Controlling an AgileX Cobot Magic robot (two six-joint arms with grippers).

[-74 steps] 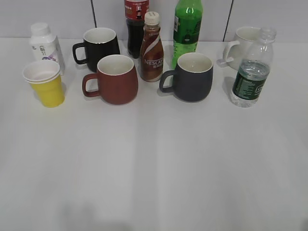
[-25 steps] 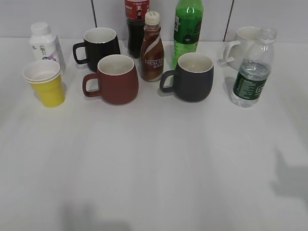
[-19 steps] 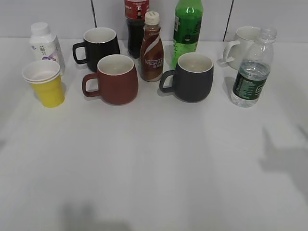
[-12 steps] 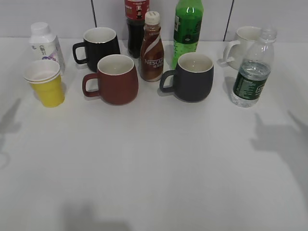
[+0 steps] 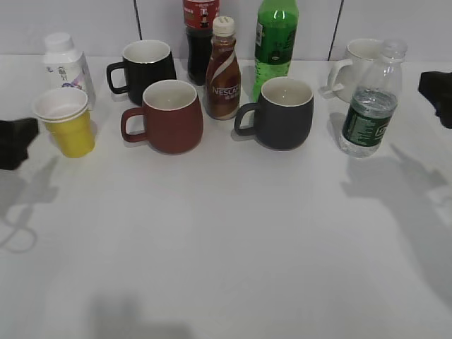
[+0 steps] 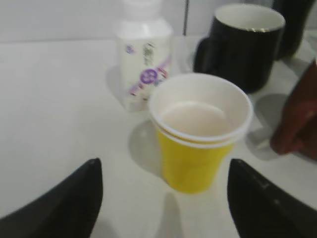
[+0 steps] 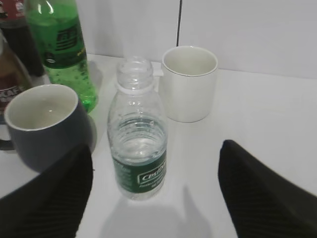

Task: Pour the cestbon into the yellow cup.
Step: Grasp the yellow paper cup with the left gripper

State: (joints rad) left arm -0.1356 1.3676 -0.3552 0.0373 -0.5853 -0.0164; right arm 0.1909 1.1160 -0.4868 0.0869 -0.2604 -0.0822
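Nearest the camera the white surface [image 5: 226, 247] lay bare but for grey shadows at its left and right sides. At the left edge of the exterior view the left tool [image 5: 15, 141] showed as a dark block just beside the yellow cup [image 5: 65, 121]; in its wrist view the left tool [image 6: 163, 198] had its two dark fingers [image 6: 69, 198] spread wide, one to each side of the yellow cup [image 6: 198, 134], which stood upright on the surface with neither finger touching it. The cup looked to be two nested cups, white inside. At the right edge the right tool [image 5: 439, 92] hung near the cestbon [image 5: 369, 99]; the wrist view showed the right tool [image 7: 153, 198] also spread wide, the cestbon [image 7: 138, 148] upright between its fingers and apart from them, uncapped and partly filled with water.

Between the two ends stood a brown mug [image 5: 168, 116] and a dark grey mug [image 5: 279, 113], handles pointing left. Behind the yellow cup was a small white bottle [image 5: 65, 65] with a purple mark, and a black mug [image 5: 145, 69] sat behind the brown one. A Nescafe bottle [image 5: 222, 70] stood between the brown and grey mugs, a little further back. Farthest back, by the wall, were a dark cola bottle [image 5: 199, 35], a bright green soda bottle [image 5: 275, 39], and a white mug [image 5: 359, 63] just behind the cestbon
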